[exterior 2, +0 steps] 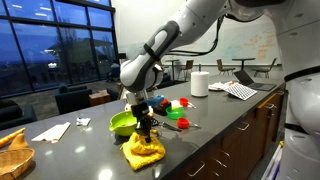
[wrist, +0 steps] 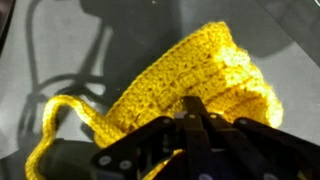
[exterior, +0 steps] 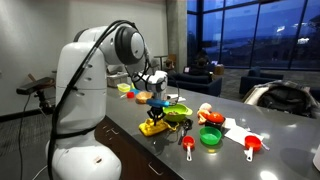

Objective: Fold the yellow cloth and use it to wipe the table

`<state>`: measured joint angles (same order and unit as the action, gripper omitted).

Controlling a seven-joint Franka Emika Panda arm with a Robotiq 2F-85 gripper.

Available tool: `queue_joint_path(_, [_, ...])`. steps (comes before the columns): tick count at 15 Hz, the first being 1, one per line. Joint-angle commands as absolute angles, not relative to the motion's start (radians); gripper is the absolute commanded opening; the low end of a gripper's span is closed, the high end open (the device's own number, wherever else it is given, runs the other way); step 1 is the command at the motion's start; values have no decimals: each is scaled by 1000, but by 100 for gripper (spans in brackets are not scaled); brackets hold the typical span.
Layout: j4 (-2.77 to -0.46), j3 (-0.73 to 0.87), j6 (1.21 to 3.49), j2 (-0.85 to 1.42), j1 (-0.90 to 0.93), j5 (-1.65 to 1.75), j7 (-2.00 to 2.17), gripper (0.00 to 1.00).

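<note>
Wrist view shows the gripper (wrist: pixel 196 118) with its fingers drawn together, pinching the top of the yellow cloth (wrist: pixel 185 72), a knitted piece bunched up beneath them with one loose edge trailing on the table (wrist: pixel 60 50). In both exterior views the cloth sits in a crumpled heap near the front edge of the grey tabletop, just beside a green bowl (exterior 2: pixel 122 123), with the arm reaching down onto it.

green bowl (exterior 2: pixel 121 124) just behind yellow cloth (exterior 2: pixel 143 152)
</note>
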<state>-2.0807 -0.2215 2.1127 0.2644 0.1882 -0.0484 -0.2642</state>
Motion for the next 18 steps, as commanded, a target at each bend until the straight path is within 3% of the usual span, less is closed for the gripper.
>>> queue_joint_path(1, [-2105,-231,2141,275,201,-49,-239,0])
queue_joint_path(18, [-1896,-299,2063,418,290,6,-286,0])
